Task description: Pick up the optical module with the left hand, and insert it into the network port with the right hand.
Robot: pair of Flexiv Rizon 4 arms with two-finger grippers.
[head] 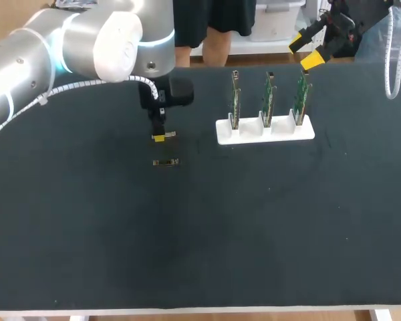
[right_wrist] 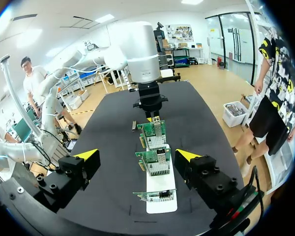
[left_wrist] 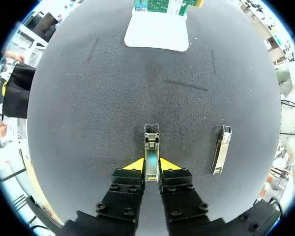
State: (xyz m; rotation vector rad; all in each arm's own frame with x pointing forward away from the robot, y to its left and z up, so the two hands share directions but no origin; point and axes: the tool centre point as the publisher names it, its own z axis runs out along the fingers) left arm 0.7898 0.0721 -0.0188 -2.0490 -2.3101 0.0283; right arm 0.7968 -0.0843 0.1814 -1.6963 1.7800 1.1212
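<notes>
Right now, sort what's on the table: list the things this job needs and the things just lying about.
Job: optical module in left gripper; three network cards in white holder; right gripper.
Lying about: second module, flat beside the left gripper.

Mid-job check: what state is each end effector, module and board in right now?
left end effector: shut on the held optical module.
held optical module: clamped between the fingers, sticking out ahead.
second optical module: lying on the table, untouched.
right end effector: open, holding nothing.
circuit boards: three, upright in the white holder.
</notes>
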